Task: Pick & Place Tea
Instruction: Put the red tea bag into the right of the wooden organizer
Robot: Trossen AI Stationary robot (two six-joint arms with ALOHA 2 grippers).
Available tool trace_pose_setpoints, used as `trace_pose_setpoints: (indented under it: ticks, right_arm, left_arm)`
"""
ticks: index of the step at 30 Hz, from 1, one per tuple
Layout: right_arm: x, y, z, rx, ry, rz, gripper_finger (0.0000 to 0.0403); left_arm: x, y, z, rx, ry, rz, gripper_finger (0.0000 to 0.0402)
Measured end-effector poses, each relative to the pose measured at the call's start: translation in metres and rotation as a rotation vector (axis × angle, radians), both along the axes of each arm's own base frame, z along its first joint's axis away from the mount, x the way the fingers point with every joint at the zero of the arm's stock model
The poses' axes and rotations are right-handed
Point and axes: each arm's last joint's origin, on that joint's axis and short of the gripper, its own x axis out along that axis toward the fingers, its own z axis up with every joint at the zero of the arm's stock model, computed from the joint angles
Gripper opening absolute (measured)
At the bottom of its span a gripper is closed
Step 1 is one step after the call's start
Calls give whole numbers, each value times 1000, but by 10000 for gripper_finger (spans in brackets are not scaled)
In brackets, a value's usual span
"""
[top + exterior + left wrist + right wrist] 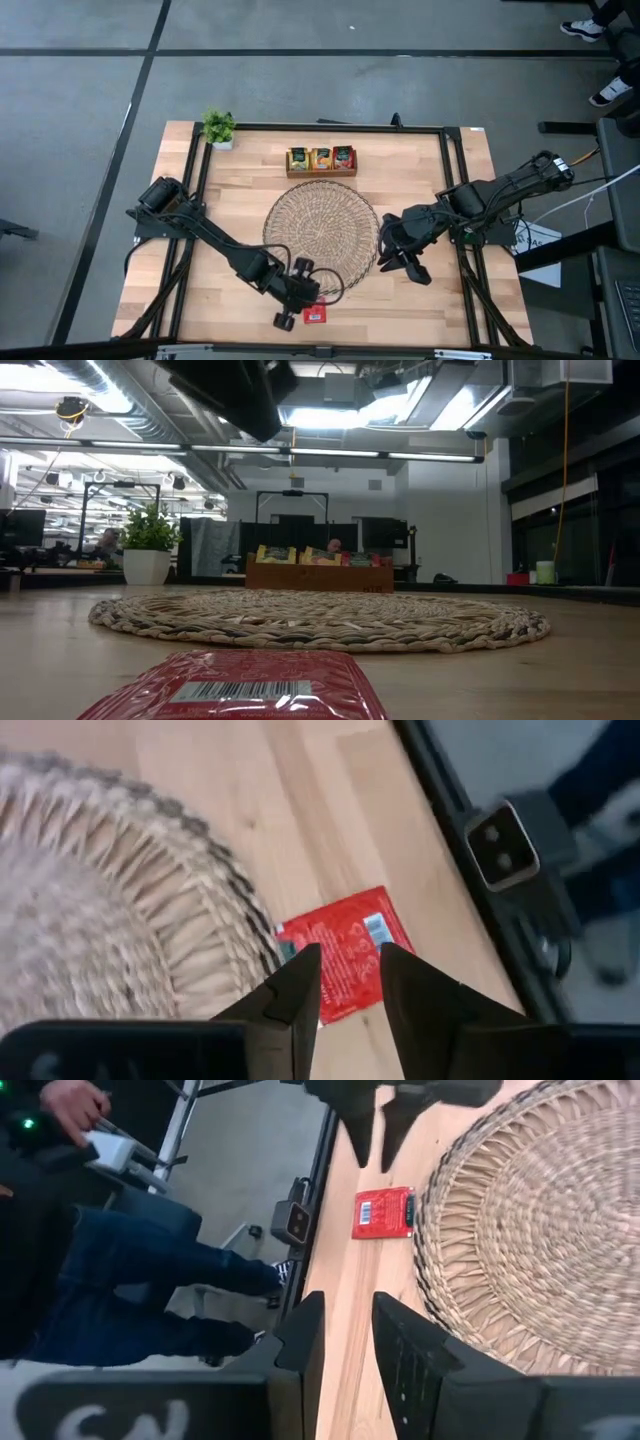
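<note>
While the high view shows the left gripper (300, 300) low at the counter's (440, 300) front edge, right beside a red tea sachet (315, 313) lying flat just outside the wicker mat (322, 232), the main risk is a failed pick: a thin flat packet offers the fingers no edge, so they could slide over it or push it toward the counter's rim. At the back, a wooden box (321, 161) holds three upright sachets, yellow, orange and red; a potted plant (218, 128) stands in the far left corner. The right gripper (400, 255) waits over the mat's right edge. Low view: the red sachet (240, 685) lies flat in the foreground, barcode up, nothing lifting it; the box (318, 573) sits beyond the mat (320, 620), packets showing above its wall. Left wrist view: the gripper's (350, 985) fingers stand partly apart over the sachet (345, 955), not pinching it; a second hazard is catching the mat's (120, 920) fringe, which the packet nearly touches. Right wrist view: the right gripper (348, 1330) stands narrowly parted, holding nothing, with the sachet (383, 1212) well ahead.
</note>
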Motion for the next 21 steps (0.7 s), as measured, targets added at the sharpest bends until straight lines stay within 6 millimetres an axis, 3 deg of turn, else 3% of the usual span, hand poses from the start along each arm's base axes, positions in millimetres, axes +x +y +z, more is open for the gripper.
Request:
trace_pose_setpoints:
  ticks: [4, 9, 14, 21]
  right_arm:
    - [1, -1, 0, -1, 7, -56, 88]
    - [1, -2, 0, -5, 10, -112, 88]
    - [2, -2, 0, 19, 27, -153, 88]
    - [2, -3, 0, 26, 33, -185, 88]
  left_arm:
    - [-2, -2, -5, 36, 15, -163, 101]
    - [1, -5, -33, 32, 111, -302, 130]
    - [6, -6, -52, 107, 114, -347, 178]
    - [13, 3, -61, 174, 111, -351, 223]
